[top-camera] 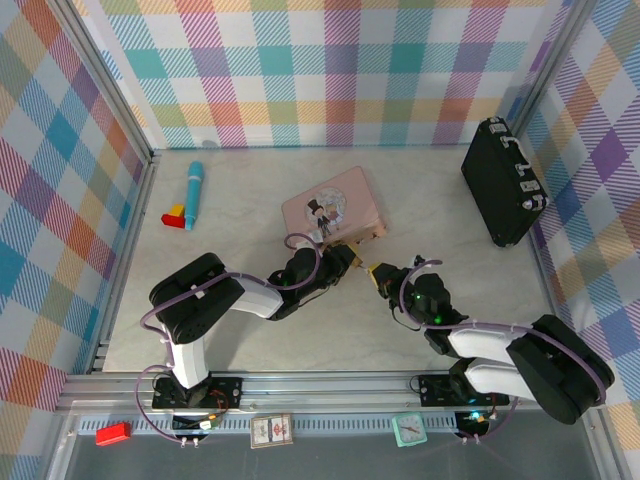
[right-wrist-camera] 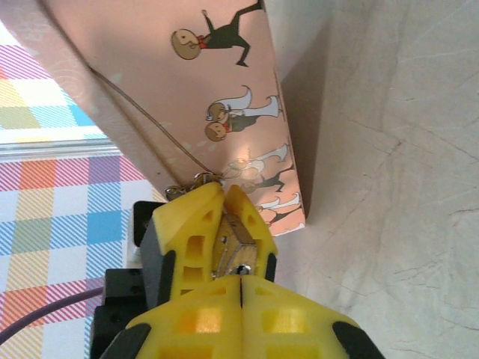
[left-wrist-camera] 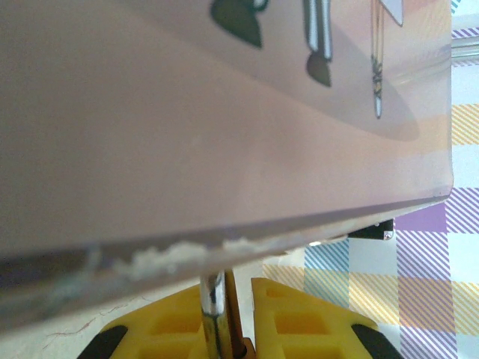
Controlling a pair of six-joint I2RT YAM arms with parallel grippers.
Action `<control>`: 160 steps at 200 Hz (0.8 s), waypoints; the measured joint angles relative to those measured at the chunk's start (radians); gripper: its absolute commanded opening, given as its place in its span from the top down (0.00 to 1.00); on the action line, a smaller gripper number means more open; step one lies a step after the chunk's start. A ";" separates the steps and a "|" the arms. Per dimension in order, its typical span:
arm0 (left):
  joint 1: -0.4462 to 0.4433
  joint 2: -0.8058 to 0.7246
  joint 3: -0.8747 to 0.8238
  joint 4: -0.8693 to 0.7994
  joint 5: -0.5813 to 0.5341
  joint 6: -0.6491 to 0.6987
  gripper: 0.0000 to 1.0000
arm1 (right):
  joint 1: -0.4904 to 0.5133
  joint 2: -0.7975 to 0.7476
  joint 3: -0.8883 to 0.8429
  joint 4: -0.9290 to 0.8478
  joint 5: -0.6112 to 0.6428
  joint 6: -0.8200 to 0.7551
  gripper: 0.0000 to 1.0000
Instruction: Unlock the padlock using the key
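Observation:
The brass padlock (right-wrist-camera: 238,243) is pinched between the yellow fingers of my left gripper (right-wrist-camera: 224,196), which is shut on it just in front of the pink tin (top-camera: 330,210). In the left wrist view its silver shackle (left-wrist-camera: 213,310) stands upright in the left gripper (left-wrist-camera: 233,303), right under the tin's edge (left-wrist-camera: 224,239). My right gripper (right-wrist-camera: 241,288) is shut, its tips holding the key just short of the padlock. A silvery speck there, the key (right-wrist-camera: 241,269), sits just in front of the keyhole. From above, the left gripper (top-camera: 347,262) and right gripper (top-camera: 380,273) nearly meet tip to tip.
A black case (top-camera: 503,182) leans at the back right wall. A blue cylinder (top-camera: 193,192) and red-and-yellow blocks (top-camera: 175,216) lie at the back left. Plaid walls enclose the table on three sides. A thin cord (right-wrist-camera: 142,112) runs along the tin.

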State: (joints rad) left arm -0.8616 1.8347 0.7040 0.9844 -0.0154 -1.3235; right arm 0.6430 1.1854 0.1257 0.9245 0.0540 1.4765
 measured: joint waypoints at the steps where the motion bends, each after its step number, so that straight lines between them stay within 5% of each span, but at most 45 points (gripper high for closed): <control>1: 0.000 0.000 0.000 0.000 0.000 0.000 1.00 | 0.000 0.000 0.000 0.000 0.000 0.000 1.00; 160: -0.001 0.000 0.000 0.001 -0.001 -0.001 1.00 | 0.000 0.042 0.000 0.024 0.007 0.004 1.00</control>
State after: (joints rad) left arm -0.8623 1.8347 0.7040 0.9855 -0.0162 -1.3247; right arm 0.6430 1.2278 0.1257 0.9489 0.0612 1.4803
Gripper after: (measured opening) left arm 0.125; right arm 0.054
